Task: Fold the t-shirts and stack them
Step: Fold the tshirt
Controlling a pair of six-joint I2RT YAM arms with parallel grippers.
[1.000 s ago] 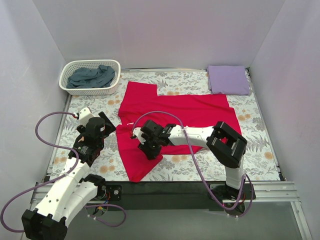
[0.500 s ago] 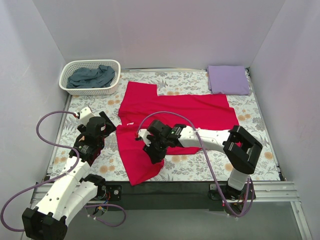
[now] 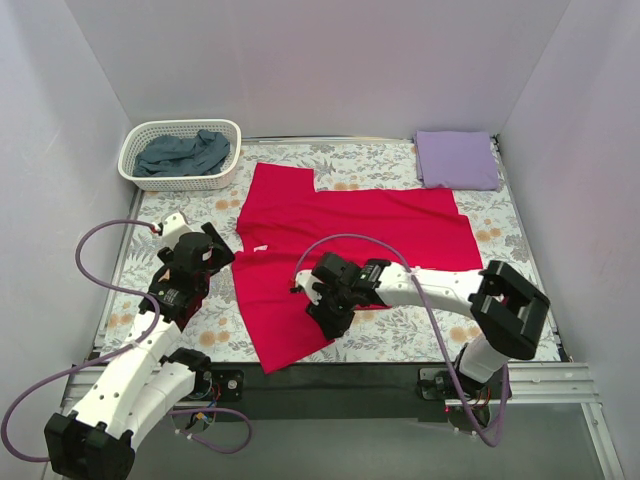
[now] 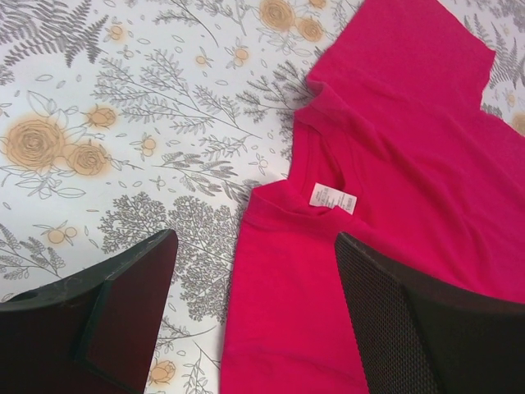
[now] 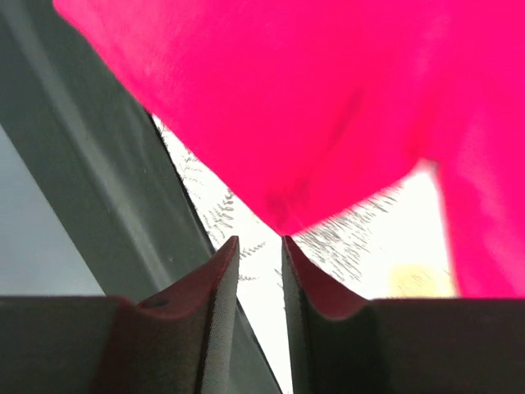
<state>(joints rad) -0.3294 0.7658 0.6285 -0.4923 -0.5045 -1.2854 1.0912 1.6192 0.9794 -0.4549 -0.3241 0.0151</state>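
Note:
The crimson red t-shirt lies spread on the floral table covering. Its collar with a white label points left, and a flap reaches the near edge. My left gripper hovers wide open and empty just above the collar, over the shirt's left edge. My right gripper is low at the flap's lower right edge. In the right wrist view its jaws stand a narrow gap apart with nothing between them, and the red cloth lies just beyond the tips. The lavender tee is folded at the back right. The blue-grey tee is crumpled in the basket.
A white lattice basket stands at the back left corner. The table's black near edge runs just below the right gripper and shows in the right wrist view. Pale walls close in the left, back and right sides.
My right gripper has slid right and toward the near edge, off the shirt's middle to its lower right edge. The red flap now reaches farther down and right. The left arm has not moved.

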